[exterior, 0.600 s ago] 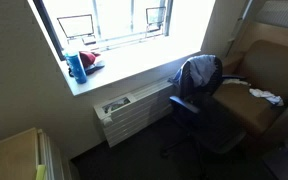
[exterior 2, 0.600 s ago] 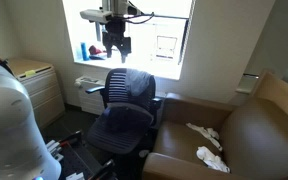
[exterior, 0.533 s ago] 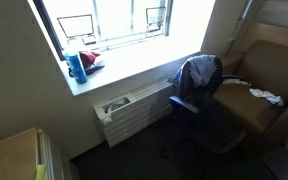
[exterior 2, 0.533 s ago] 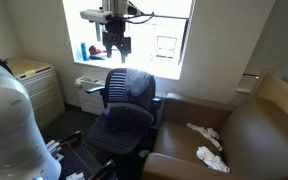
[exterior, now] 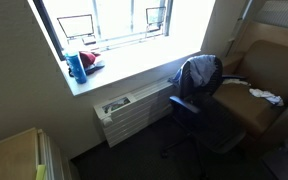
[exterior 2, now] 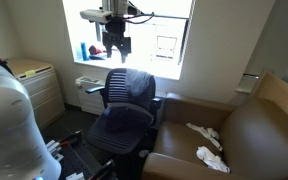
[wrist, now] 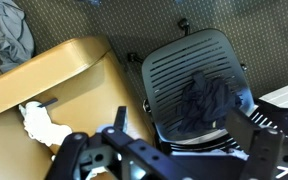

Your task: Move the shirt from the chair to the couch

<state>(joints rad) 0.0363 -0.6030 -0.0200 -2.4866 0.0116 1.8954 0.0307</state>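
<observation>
Shirt (wrist: 204, 100) of dark blue-grey cloth, crumpled into soft folds with no clear outline, lies on the ribbed grey panel of the chair (wrist: 184, 60) in the wrist view, toward the panel's lower right part. In an exterior view the same dark shirt (exterior: 199, 72) hangs over the backrest of the chair (exterior: 194, 110), its folds drooping down the back and one side, the colour close to that of the chair so the edges are hard to separate. From the opposite side I cannot tell the shirt apart from the bluish backrest of the chair (exterior 2: 124, 105).

Directly above the chair hangs the pincer (exterior 2: 115, 54), high up against the bright window (exterior 2: 164, 30), well apart from the shirt and holding nothing. Its fingers (wrist: 120, 120) stand spread wide in the wrist view, one at each side of the chair panel.

Just beside the chair stands the tan couch (exterior 2: 254, 130), its arm close to the chair's edge. Two white cloths (exterior 2: 206, 134) lie on its seat, one nearer the front edge than the other; in the wrist view one white cloth (wrist: 44, 125) shows on the couch (wrist: 44, 70), and a grey cloth (wrist: 6, 35) lies at the upper left corner. On the chair's other side a white radiator (exterior: 129, 110) sits under the window
</observation>
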